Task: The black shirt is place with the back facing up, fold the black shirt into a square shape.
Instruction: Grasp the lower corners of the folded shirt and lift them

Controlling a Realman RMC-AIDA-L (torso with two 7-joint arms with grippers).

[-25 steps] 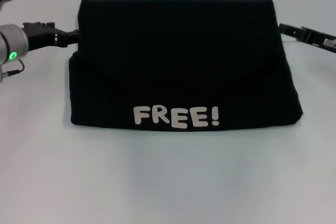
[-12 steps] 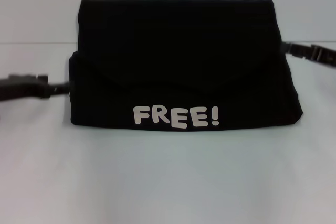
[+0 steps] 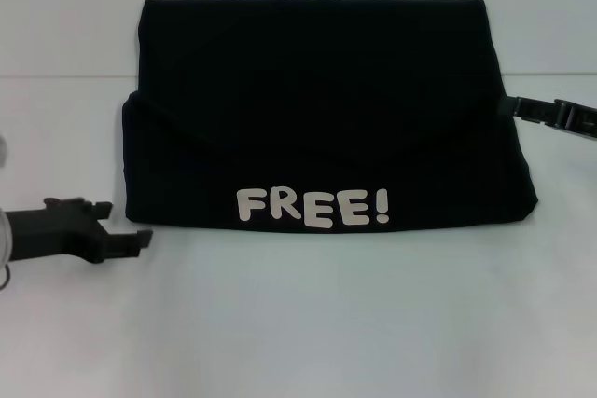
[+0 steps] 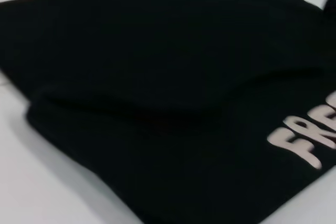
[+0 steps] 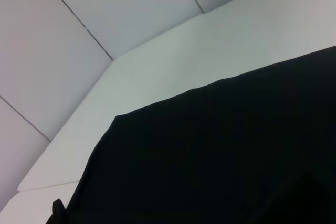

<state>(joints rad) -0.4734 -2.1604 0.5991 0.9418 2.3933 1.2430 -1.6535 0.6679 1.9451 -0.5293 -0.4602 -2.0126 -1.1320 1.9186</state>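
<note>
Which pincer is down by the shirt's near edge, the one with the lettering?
The left pincer, just off the black shirt at its near left corner, close to the white FREE! print. The right pincer sits farther back at the right edge.

Even, bright, diffuse light; no glare. Soft shadow under near edge of black shirt [image 3: 317, 109] on white table [image 3: 298, 323]. Folds barely readable in black fabric. Left wrist view soft, white lettering [image 4: 307, 140] blurred at right edge. Right wrist view evenly lit.

Lab-like test bench: bare white tabletop [image 3: 298, 323], plain white panelled wall [image 5: 79, 35].
</note>
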